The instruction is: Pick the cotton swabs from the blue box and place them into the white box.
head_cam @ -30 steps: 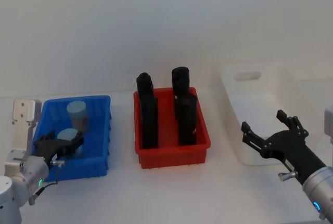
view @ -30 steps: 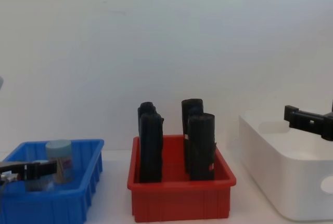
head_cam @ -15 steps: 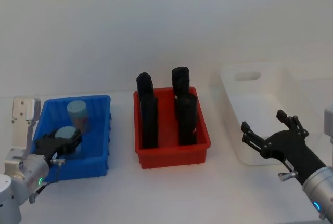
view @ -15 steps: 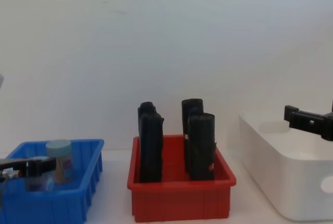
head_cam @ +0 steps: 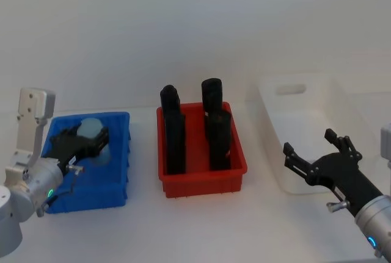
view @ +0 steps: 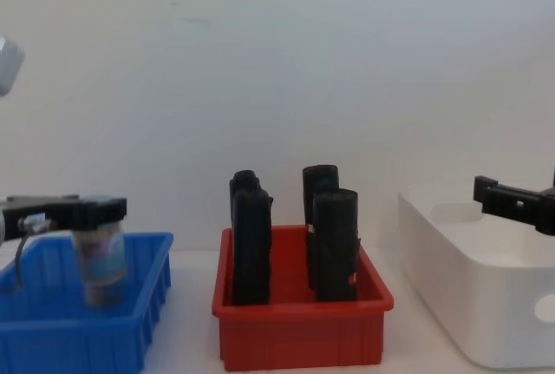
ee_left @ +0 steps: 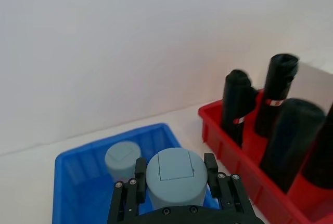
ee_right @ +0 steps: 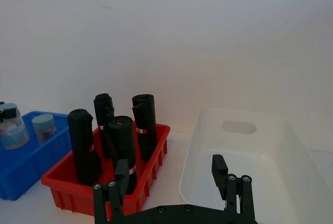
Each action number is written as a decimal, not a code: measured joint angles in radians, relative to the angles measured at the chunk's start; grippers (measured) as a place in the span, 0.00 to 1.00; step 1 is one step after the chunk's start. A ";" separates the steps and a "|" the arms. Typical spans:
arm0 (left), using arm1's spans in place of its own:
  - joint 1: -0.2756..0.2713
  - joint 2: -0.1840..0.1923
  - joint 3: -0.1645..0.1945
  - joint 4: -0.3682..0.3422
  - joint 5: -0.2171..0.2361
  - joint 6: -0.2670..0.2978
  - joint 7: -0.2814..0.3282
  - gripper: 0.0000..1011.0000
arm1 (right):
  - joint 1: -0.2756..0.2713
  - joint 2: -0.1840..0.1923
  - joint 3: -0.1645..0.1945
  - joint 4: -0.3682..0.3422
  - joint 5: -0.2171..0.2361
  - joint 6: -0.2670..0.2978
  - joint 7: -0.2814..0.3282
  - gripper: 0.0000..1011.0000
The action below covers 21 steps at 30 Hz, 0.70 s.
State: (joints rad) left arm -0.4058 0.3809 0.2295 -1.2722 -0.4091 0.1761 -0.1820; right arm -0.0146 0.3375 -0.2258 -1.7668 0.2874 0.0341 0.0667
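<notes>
My left gripper [head_cam: 87, 140] is shut on one jar of cotton swabs [ee_left: 175, 176], held upright and raised above the floor of the blue box [head_cam: 91, 197]. From the side, the held jar [view: 99, 259] hangs below the black fingers [view: 87, 211], its base still below the rim of the blue box [view: 78, 339]. A second jar [ee_left: 123, 159] stands in the blue box behind it. The white box [head_cam: 275, 101] sits at the far right. My right gripper [head_cam: 308, 143] hovers open in front of it, holding nothing.
A red bin [head_cam: 201, 180] with several tall black rolls [head_cam: 174, 135] stands between the blue box and the white box. Bare white tabletop lies in front of all three containers, and a white wall lies behind.
My left gripper has risen with the jar, lifting it off the blue box's floor. The second jar stays put. The right arm has not moved.
</notes>
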 joint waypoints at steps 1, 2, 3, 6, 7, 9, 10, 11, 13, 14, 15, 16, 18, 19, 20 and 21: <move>0.002 0.002 -0.001 -0.014 0.001 0.005 -0.004 0.66 | 0.000 0.000 0.000 0.000 0.000 0.000 0.000 0.99; 0.005 0.006 -0.002 -0.041 0.001 0.015 -0.012 0.66 | 0.000 0.000 0.000 0.000 0.000 0.000 0.000 0.99; 0.008 0.009 -0.003 -0.054 0.001 0.021 -0.016 0.66 | 0.000 0.000 0.000 0.000 0.000 0.000 0.000 0.99; 0.015 0.017 -0.006 -0.111 0.001 0.049 -0.031 0.66 | 0.000 0.000 0.000 0.000 0.000 0.000 0.000 0.99; 0.015 0.017 -0.006 -0.111 0.001 0.049 -0.031 0.66 | 0.000 0.000 0.000 0.000 0.000 0.000 0.000 0.99; 0.020 0.023 -0.008 -0.149 0.000 0.069 -0.040 0.66 | 0.000 0.000 0.000 0.000 0.000 0.000 0.000 0.99; 0.022 0.027 -0.009 -0.170 -0.002 0.085 -0.047 0.66 | 0.000 0.000 0.000 0.000 0.000 0.000 0.000 0.99; 0.023 0.029 -0.010 -0.180 -0.003 0.095 -0.052 0.66 | 0.000 0.000 0.000 0.000 0.000 0.000 0.000 0.99; 0.025 0.034 -0.011 -0.211 -0.008 0.118 -0.066 0.66 | 0.000 0.000 0.000 0.000 0.000 0.000 0.000 0.99; 0.025 0.035 -0.012 -0.219 -0.010 0.125 -0.071 0.66 | 0.000 0.000 0.000 0.000 0.000 0.000 0.000 0.99; 0.026 0.036 -0.012 -0.228 -0.012 0.135 -0.078 0.66 | 0.000 0.000 0.000 0.000 0.000 0.000 0.000 0.99; 0.026 0.039 -0.012 -0.243 -0.016 0.149 -0.089 0.66 | 0.000 0.000 0.000 0.000 0.000 0.000 0.000 0.99; 0.025 0.041 -0.012 -0.259 -0.020 0.163 -0.102 0.66 | 0.000 0.000 0.000 0.000 0.000 0.000 0.000 0.99; 0.024 0.043 -0.012 -0.273 -0.024 0.178 -0.117 0.66 | 0.000 0.000 0.000 0.000 0.000 0.000 0.000 0.99; 0.024 0.043 -0.012 -0.273 -0.024 0.178 -0.117 0.66 | 0.000 0.000 0.000 0.000 0.000 0.000 0.000 0.99; 0.022 0.044 -0.012 -0.284 -0.027 0.190 -0.132 0.66 | 0.000 0.000 0.000 0.000 0.000 0.000 0.000 0.99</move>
State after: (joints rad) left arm -0.3834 0.4250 0.2171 -1.5561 -0.4361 0.3660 -0.3136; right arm -0.0147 0.3375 -0.2259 -1.7668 0.2874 0.0341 0.0667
